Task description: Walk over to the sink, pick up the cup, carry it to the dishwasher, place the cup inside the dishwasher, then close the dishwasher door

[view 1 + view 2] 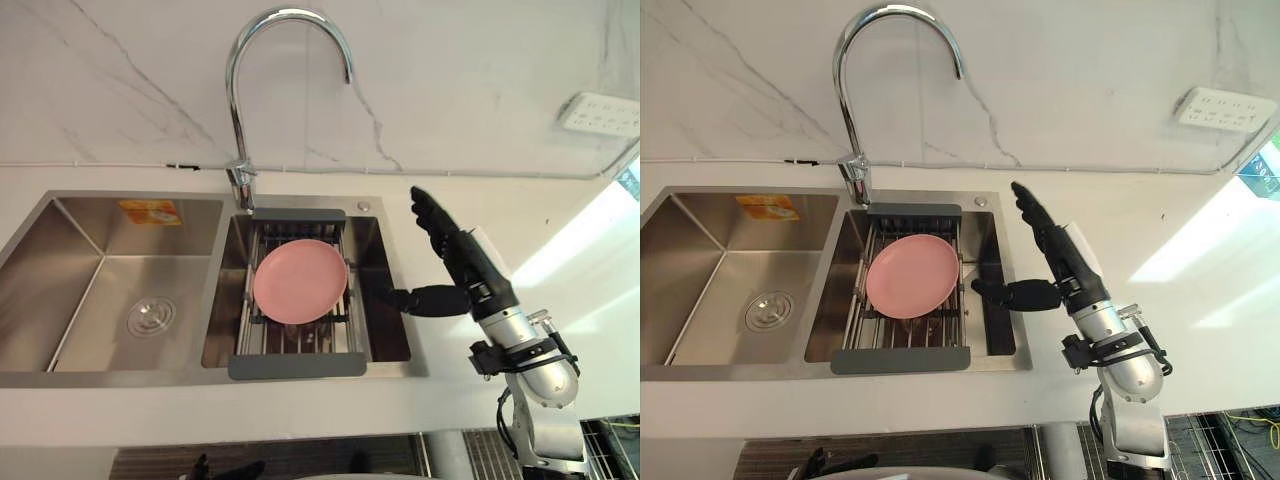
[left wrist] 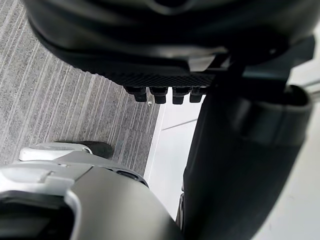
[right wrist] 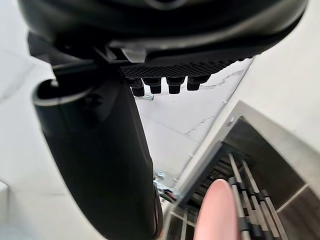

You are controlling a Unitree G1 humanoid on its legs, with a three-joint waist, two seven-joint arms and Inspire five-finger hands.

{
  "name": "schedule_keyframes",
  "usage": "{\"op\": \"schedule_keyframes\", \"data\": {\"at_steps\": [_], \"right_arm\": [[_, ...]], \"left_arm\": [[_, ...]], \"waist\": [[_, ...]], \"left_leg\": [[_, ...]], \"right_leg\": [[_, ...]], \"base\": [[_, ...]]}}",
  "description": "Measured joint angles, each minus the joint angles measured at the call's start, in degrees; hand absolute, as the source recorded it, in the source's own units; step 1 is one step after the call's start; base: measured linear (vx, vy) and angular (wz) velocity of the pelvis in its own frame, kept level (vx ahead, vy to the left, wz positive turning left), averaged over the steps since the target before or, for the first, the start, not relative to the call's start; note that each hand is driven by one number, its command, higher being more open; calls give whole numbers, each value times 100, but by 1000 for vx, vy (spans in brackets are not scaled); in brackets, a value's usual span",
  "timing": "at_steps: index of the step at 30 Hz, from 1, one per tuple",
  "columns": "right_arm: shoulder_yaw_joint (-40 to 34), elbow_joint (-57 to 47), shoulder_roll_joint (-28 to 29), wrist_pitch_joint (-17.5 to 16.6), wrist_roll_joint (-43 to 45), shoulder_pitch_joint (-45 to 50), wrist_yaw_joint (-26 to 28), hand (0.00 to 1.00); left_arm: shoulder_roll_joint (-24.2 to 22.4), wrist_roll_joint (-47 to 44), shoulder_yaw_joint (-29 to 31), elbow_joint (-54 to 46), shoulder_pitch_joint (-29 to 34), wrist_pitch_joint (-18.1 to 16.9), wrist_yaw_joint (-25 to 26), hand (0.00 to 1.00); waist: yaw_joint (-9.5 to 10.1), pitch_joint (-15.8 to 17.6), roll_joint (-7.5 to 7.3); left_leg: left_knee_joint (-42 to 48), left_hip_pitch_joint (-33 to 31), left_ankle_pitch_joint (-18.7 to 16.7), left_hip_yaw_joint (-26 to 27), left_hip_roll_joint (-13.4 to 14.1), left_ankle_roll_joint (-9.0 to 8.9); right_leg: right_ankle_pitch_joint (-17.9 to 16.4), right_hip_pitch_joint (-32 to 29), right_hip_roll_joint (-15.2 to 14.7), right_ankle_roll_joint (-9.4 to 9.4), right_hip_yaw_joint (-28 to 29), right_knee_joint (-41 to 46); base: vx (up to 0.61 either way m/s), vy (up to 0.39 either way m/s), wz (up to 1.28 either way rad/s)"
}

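- The left hand is seen low over the grey ribbed floor. Its fingers are held loosely straight, and nothing is held in them.
- The white tabletop is seen nearest, with the steel sink set into it.
- The right hand is raised above the tabletop just beside the sink's right rim. Its fingers are stretched straight towards the wall, and its thumb is spread sideways over the edge of the right basin. Nothing is grasped by it.
- A grey-ended wire rack is laid across the right basin, and a pink plate is set on it, lying nearly flat.
- The plate and rack are found between the right hand's thumb and the left basin.
- A round drain is seen in the left basin's floor, and an orange sticker is stuck on its back wall.
- No cup is seen.
- A tall curved chrome faucet is mounted behind the divide between the basins, its spout arched over the rack.
- The marbled wall is seen farthest, with a white socket strip fixed at its right.
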Motion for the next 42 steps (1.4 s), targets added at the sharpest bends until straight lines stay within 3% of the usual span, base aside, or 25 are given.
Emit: {"op": "schedule_keyframes", "data": {"at_steps": [5,10,25,42], "right_arm": [[443,-355,-310,-321,-1453,-80,-48,100],[865,-386,-404,-408,-2038,-407,-49,100],[1749,-193,-487,-133,-2215,-934,-110,100],[2654,1028,-494,141,-3190,-1511,-332,100]], "left_arm": [[6,26,0,19,12,54,1,100],[12,75,-1,12,10,123,0,100],[35,240,2,17,-9,212,-9,100],[39,240,5,-86,-59,377,-50,100]], "waist": [[7,-124,-3],[29,-131,-10],[165,-315,-49],[359,-338,-88]], "left_leg": [[-13,2,8,22,22,-18],[-24,-28,24,81,65,-52],[-74,-97,99,104,-1,-20],[-115,-252,235,-58,68,-84]], "right_leg": [[-13,-1,17,-16,-15,-3],[-28,-8,36,-44,-90,-6],[92,-73,-18,-24,-87,-10],[77,-148,19,-99,-325,-11]], "base": [[-46,-6,0],[-28,-16,7],[-19,7,0],[-27,-3,6]]}}
